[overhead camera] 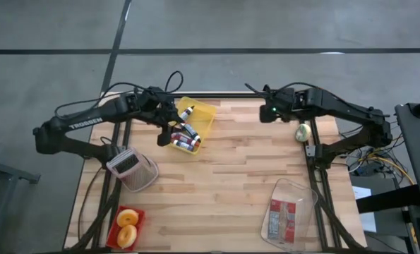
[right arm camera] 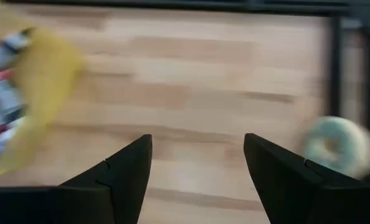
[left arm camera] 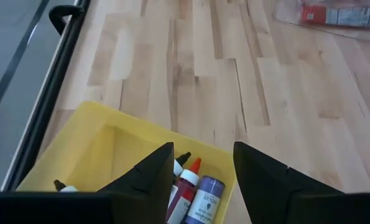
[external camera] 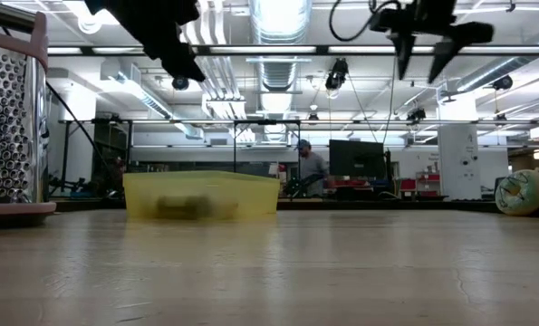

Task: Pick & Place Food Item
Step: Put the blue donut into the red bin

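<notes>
A round pale green food item (overhead camera: pixel 303 132) lies on the wooden table near its right edge; it also shows in the right wrist view (right arm camera: pixel 337 146) and the low view (external camera: pixel 521 192). My right gripper (overhead camera: pixel 266 113) hangs open and empty high above the table (external camera: pixel 428 45), to the left of that item. My left gripper (overhead camera: pixel 171 130) is open and empty above a yellow bin (overhead camera: pixel 199 113) that holds several small bottles (left arm camera: pixel 197 193). In the low view it stands well above the bin (external camera: pixel 201 195).
A metal grater (overhead camera: pixel 132 169) lies at the table's left. A red tray (overhead camera: pixel 118 236) with two donuts sits at the near left corner. A clear container (overhead camera: pixel 298 190) with a packet stands near right. Bare wood lies in the middle.
</notes>
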Available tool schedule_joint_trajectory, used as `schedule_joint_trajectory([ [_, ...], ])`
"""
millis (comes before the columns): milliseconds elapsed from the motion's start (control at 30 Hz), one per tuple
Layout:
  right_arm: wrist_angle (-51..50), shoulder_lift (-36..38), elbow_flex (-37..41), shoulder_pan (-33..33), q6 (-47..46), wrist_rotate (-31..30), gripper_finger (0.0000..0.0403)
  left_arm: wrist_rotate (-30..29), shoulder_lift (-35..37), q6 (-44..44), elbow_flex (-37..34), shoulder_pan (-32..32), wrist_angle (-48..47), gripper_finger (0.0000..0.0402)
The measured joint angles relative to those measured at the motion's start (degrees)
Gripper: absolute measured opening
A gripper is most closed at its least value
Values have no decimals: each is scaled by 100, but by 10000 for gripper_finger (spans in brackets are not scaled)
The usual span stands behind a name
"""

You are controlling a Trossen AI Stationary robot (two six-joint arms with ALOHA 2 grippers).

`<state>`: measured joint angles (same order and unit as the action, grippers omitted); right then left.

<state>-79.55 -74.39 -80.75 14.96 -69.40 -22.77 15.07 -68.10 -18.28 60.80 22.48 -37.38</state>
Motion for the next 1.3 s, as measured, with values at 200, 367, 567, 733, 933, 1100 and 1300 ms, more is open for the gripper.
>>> schedule_joint_trajectory([
  [200,-1014,2,145,4,-957,-128,249,2,0,4,-371,0,363,170],
  [367,-1044,-2,498,4,-1094,-130,249,1,0,18,-677,0,567,170],
  [567,-1051,-9,1079,11,-1531,-132,248,4,0,24,-994,0,669,170],
  [733,-1047,-9,1585,11,-1913,-144,248,32,0,333,-1147,-12,1299,170],
  [933,-1049,-9,2203,9,-2208,-93,248,55,0,260,-1421,-20,2269,170],
  [1100,-1049,-9,2600,9,-2551,-76,248,56,3,319,-1204,-20,2330,170],
  [1300,-1047,-7,2982,9,-2991,-76,248,55,28,428,-1234,-22,2199,170],
])
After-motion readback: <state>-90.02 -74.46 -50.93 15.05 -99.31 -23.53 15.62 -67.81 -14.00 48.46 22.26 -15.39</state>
